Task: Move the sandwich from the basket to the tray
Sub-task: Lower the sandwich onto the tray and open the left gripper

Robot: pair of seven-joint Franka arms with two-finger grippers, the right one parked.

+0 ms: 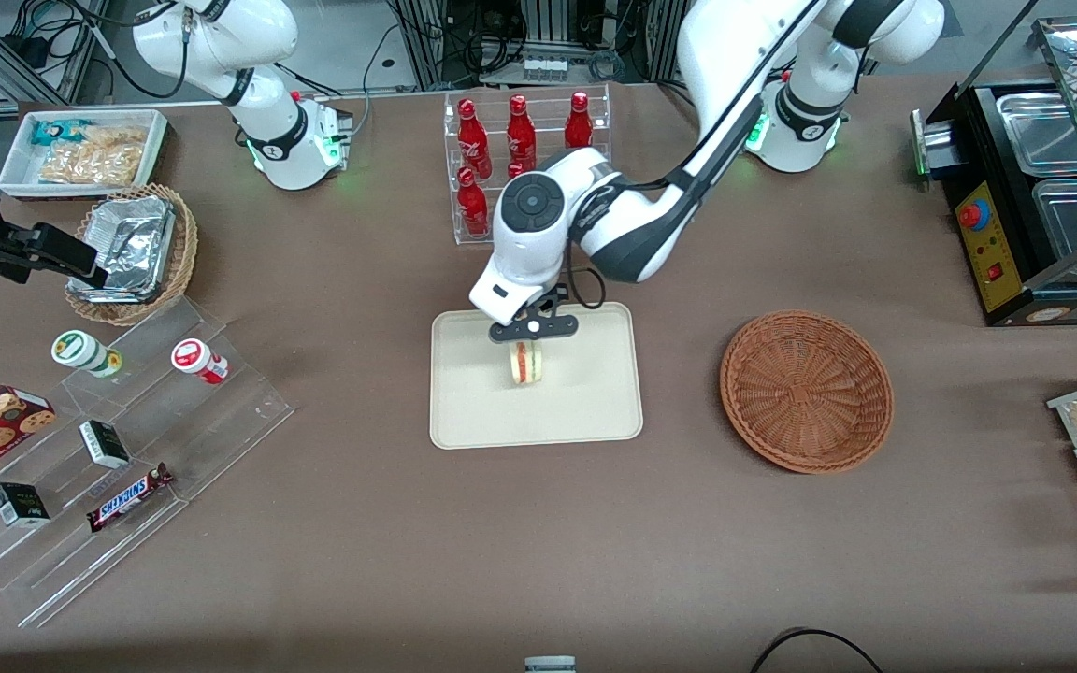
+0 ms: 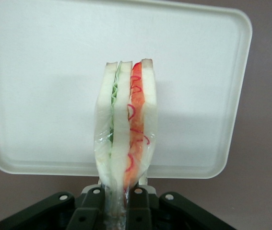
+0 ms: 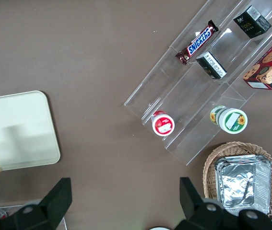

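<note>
Front view, mid-frame: sandwich (image 1: 527,363) upright over the tray (image 1: 595,411), pinched at its top end by the gripper (image 1: 533,329), fingers clamped on the bread. Can't tell if touching the tray. Basket (image 1: 807,390) right of tray, well apart. Red bottles (image 1: 521,131) racked above. Arm reaching down from upper right, wrist bent over the tray.

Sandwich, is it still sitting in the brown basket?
No, the sandwich is held by the tool over the tray; the basket holds nothing.
</note>
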